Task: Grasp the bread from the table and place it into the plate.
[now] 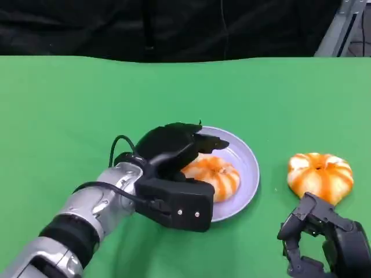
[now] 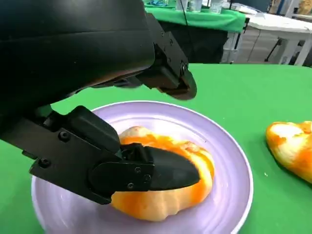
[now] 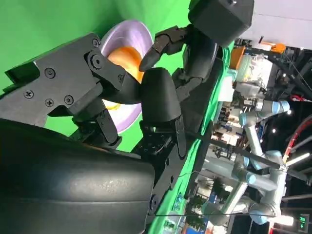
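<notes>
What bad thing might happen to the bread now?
The left hand sits over the bread on the purple plate, a fingertip touching the bread. If it lifts off carelessly, it might drag the bread off or nudge the plate. The second bread lies on the green table right by the right hand, which might bump it away instead of grasping it.

You see one round orange-and-white striped bread (image 1: 215,175) lying flat in the lavender plate (image 1: 246,162) at table centre. A second matching bread (image 1: 320,176) sits on the green cloth, well right of the plate.
</notes>
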